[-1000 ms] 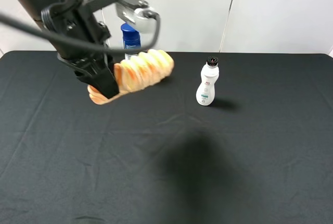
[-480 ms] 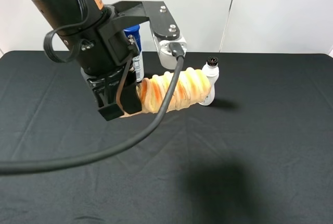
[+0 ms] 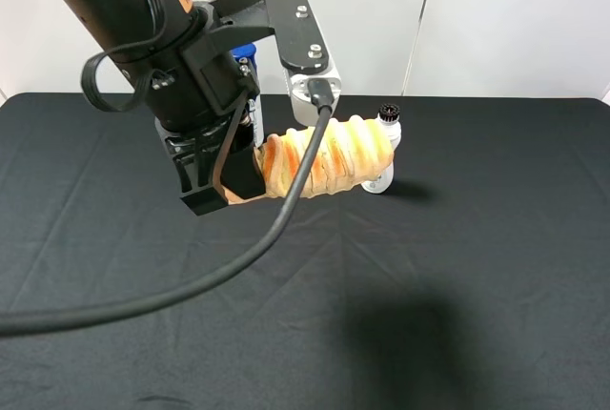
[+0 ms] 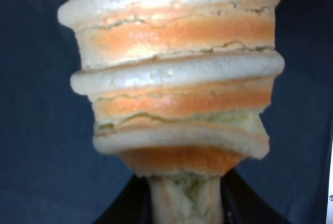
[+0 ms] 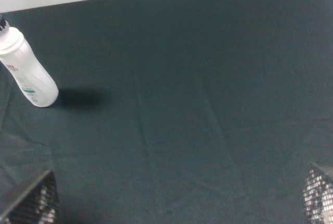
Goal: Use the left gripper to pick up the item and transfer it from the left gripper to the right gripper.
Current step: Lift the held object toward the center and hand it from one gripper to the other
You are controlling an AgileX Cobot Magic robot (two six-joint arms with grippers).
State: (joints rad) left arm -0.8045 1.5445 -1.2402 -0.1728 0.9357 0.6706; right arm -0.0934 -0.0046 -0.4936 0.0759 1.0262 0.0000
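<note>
The item (image 3: 329, 157), a peach-tan ridged bread-like loaf, hangs above the black table (image 3: 477, 286), pointing right. My left gripper (image 3: 226, 189) is shut on its left end. In the left wrist view the item (image 4: 174, 78) fills the frame, its narrow end pinched in the left gripper (image 4: 182, 206) between two black fingers (image 4: 117, 214). Only the tips of my right gripper (image 5: 174, 200) show in the right wrist view, standing open and wide apart over bare cloth with nothing between them. The exterior view does not show that gripper.
A small white bottle (image 3: 385, 153) with a black cap stands just behind the item's right end, and also appears as the bottle (image 5: 28, 67) in the right wrist view. A blue-capped spray can (image 3: 246, 55) is mostly hidden behind the left arm. A black cable (image 3: 191, 286) loops low over the table.
The left arm has carried the item to the right and a little higher. Its right end now overlaps the white bottle. The grip stays shut.
</note>
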